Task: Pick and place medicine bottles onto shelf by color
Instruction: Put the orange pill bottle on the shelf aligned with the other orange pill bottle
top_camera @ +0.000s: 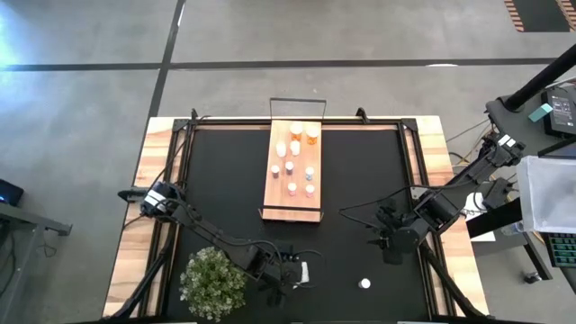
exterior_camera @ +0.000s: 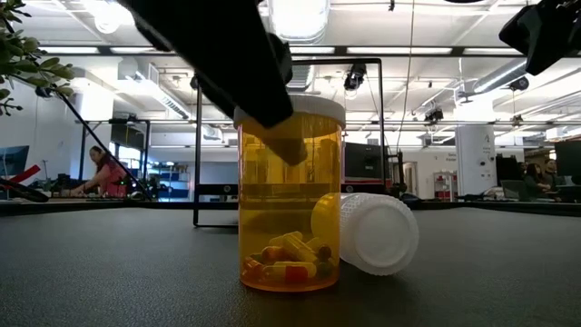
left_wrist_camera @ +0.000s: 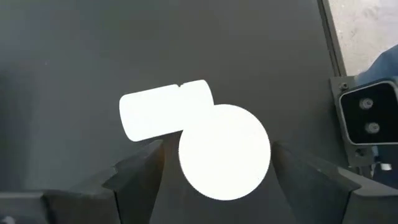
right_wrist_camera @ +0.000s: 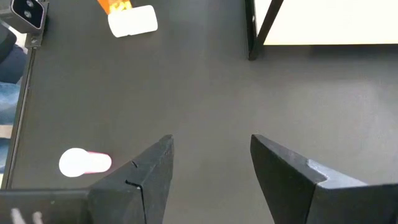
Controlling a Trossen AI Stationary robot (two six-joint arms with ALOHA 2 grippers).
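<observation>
Left gripper: Your left gripper (left_wrist_camera: 217,163) is hanging straight over an upright amber bottle (exterior_camera: 290,195) at the near edge of the black mat (top_camera: 360,180), well short of the shelf (top_camera: 293,167). Its fingers (left_wrist_camera: 140,174) are standing wide, one on each side of the bottle's white cap (left_wrist_camera: 224,151), and whether they are touching it you cannot tell from these views.

Amber bottle: It is standing upright on the mat, nearer you than the shelf, with orange and yellow capsules sitting in its bottom. In the low view a dark fingertip is reaching down across its cap.

White bottle: A white bottle (exterior_camera: 368,232) is lying on its side, touching the amber bottle's base on the shelf side.

Right gripper: Your right gripper (right_wrist_camera: 211,165) is hovering over bare mat to the right of the shelf's near end, fingers partly parted and holding nothing.

Pink bottle: A white-capped red-pink bottle (right_wrist_camera: 85,162) is standing upright on the mat, nearer you than the shelf and to its right, just beside the right gripper.

Shelf: The light-wood board is lying lengthways at the middle of the mat's far half, with black frame ends. Roughly eight medicine bottles (top_camera: 294,148) are standing on it, the orange ones at its far end and pale and pinkish ones toward its near end.

Plant: A small green plant (top_camera: 213,279) is sitting at the near left, just beside the left arm.
</observation>
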